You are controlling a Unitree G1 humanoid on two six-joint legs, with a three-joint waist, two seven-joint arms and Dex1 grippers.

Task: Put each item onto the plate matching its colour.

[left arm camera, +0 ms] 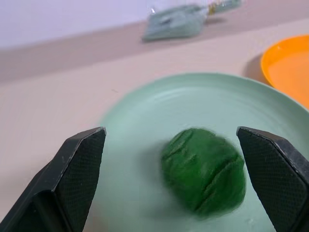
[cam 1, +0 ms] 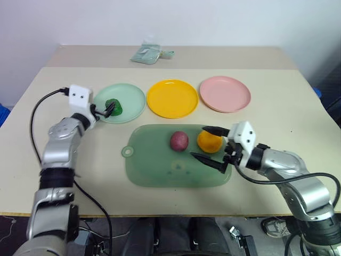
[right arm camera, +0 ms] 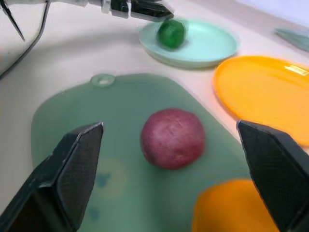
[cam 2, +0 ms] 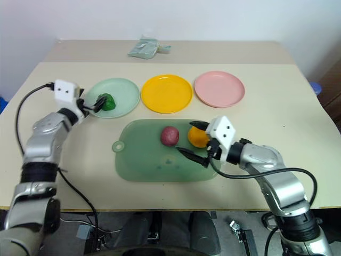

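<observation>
The dark green ridged item [cam 1: 114,106] lies on the mint green plate [cam 1: 130,96] at the table's left. My left gripper [cam 1: 109,109] is open at that plate's near-left rim, and the green item [left arm camera: 203,169] sits just ahead of its spread fingers. The maroon item [cam 1: 179,141] and the orange item [cam 1: 210,143] rest side by side on the translucent green mat [cam 1: 154,165]. My right gripper [cam 1: 197,142] is open, one finger near the orange item, holding nothing. The yellow plate [cam 1: 172,98] and the pink plate [cam 1: 225,93] stand empty behind the mat.
A small pale green packet [cam 1: 151,54] lies at the table's far edge. The mat's ring tab [cam 1: 127,152] points left. A black cable runs from my left wrist over the table's left side. Bare tabletop lies to the right of the pink plate.
</observation>
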